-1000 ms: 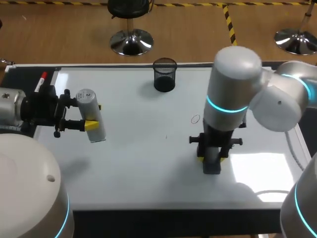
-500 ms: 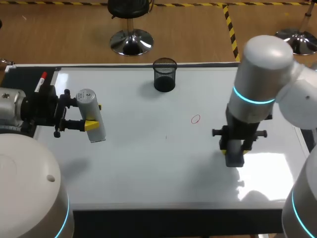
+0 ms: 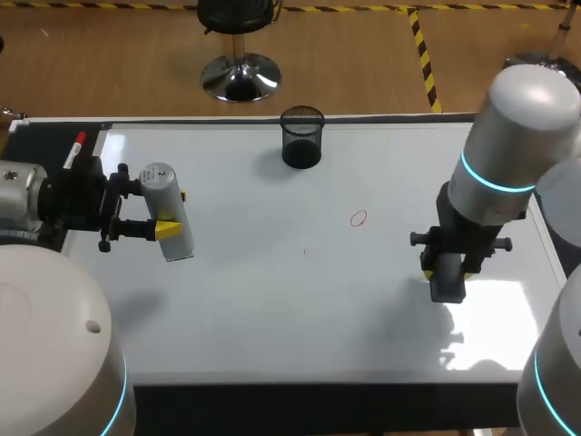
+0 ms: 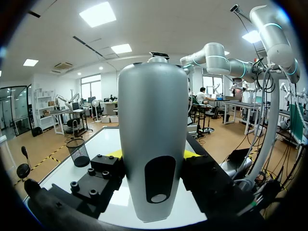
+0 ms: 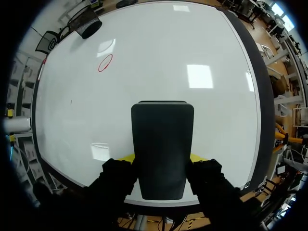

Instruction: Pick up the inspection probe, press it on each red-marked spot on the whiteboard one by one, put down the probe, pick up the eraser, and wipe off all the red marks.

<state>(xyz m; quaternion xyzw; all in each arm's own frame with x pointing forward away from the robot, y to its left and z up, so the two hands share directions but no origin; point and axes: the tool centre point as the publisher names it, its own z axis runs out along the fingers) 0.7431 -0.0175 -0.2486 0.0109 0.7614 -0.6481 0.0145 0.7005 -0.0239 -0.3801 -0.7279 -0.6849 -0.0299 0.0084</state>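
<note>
The grey cylindrical inspection probe (image 3: 161, 182) hangs above the left part of the whiteboard (image 3: 272, 291), and my left gripper (image 3: 172, 213) is shut on it. In the left wrist view the probe (image 4: 153, 120) stands upright between the yellow tips. My right gripper (image 3: 448, 269) is shut on the black eraser (image 3: 448, 285) over the board's right side. The right wrist view has the eraser (image 5: 162, 139) pointing down at bare white board. One small red circle mark (image 3: 359, 218) lies left of the eraser, apart from it, and appears as the red mark (image 5: 105, 63) far ahead of the right gripper (image 5: 162, 158).
A black mesh cup (image 3: 301, 136) stands at the board's far edge near the middle. A red-capped marker (image 3: 74, 148) lies at the far left corner. The board's dark frame (image 3: 318, 395) runs along the near edge.
My right arm has carried the eraser to the right, from just below the red circle to the board's right side. The left arm and the probe have not moved.
</note>
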